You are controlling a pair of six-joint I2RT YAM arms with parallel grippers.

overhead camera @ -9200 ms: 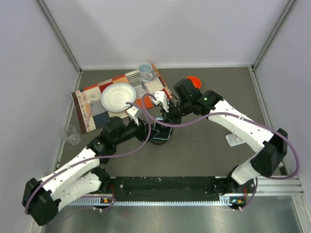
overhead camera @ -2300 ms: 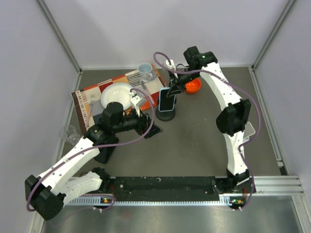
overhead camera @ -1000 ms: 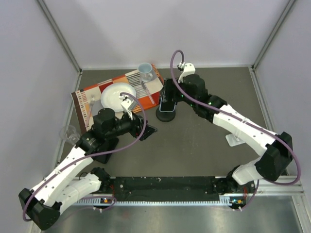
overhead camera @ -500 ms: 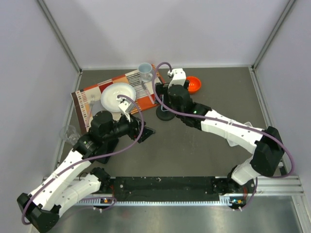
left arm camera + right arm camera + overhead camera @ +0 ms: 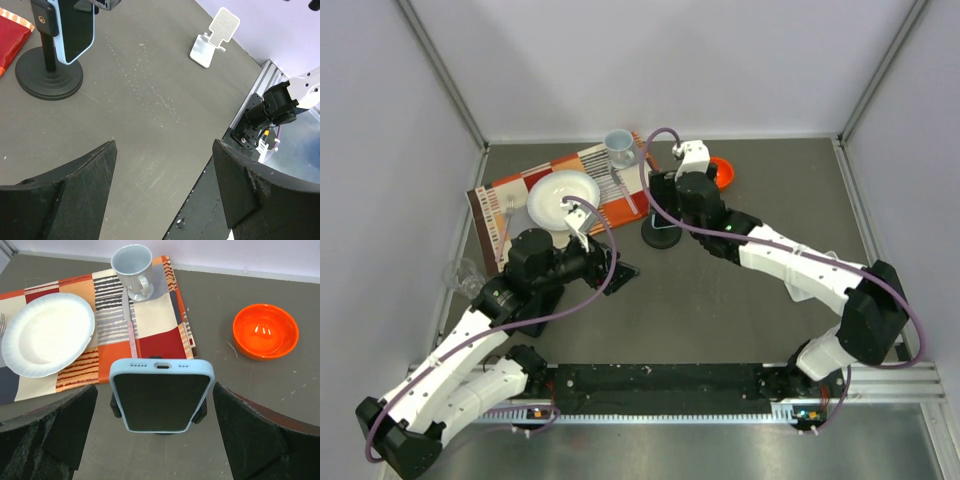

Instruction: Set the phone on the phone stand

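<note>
The phone (image 5: 161, 395), dark-screened in a light blue case, stands upright clamped in the black phone stand (image 5: 48, 77), which has a round base (image 5: 662, 238). My right gripper (image 5: 155, 387) is open. Its fingers (image 5: 50, 435) flank the phone on both sides with a gap showing on each side, and they do not touch it. In the top view the right gripper (image 5: 660, 207) hovers over the stand. My left gripper (image 5: 164, 145) is open and empty over bare table, to the front left of the stand (image 5: 620, 270). The phone (image 5: 75, 25) shows at the top left of the left wrist view.
A striped placemat (image 5: 510, 200) at the back left carries a white plate (image 5: 563, 198) and a grey mug (image 5: 619, 147). An orange bowl (image 5: 722, 172) sits behind the stand. A clear glass (image 5: 465, 277) stands at the left edge. A small white stand (image 5: 216, 37) is on the right.
The right wrist has shifted toward the back, behind the phone, jaws still wide. The left arm has drawn back slightly. The phone stays in the stand.
</note>
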